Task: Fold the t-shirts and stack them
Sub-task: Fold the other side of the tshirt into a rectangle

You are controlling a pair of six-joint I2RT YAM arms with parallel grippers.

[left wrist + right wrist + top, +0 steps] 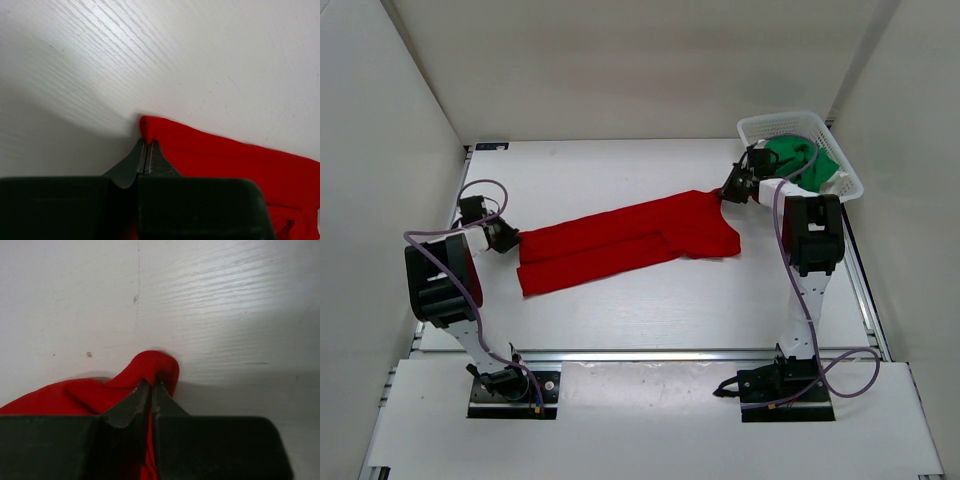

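The red t-shirt (625,240) lies stretched across the table as a long folded band from lower left to upper right. My left gripper (508,238) is shut on its left end, and in the left wrist view (147,142) red cloth (225,160) is pinched at the tips. My right gripper (728,193) is shut on its upper right corner, and in the right wrist view (152,384) a red fold (155,365) bulges over the tips. The green t-shirt (800,160) sits in the basket, with a bit of white t-shirt (832,178) beside it.
The white mesh basket (775,127) stands at the back right, just behind my right gripper. White walls enclose the table on three sides. A metal rail (650,353) runs along the near edge by the arm bases.
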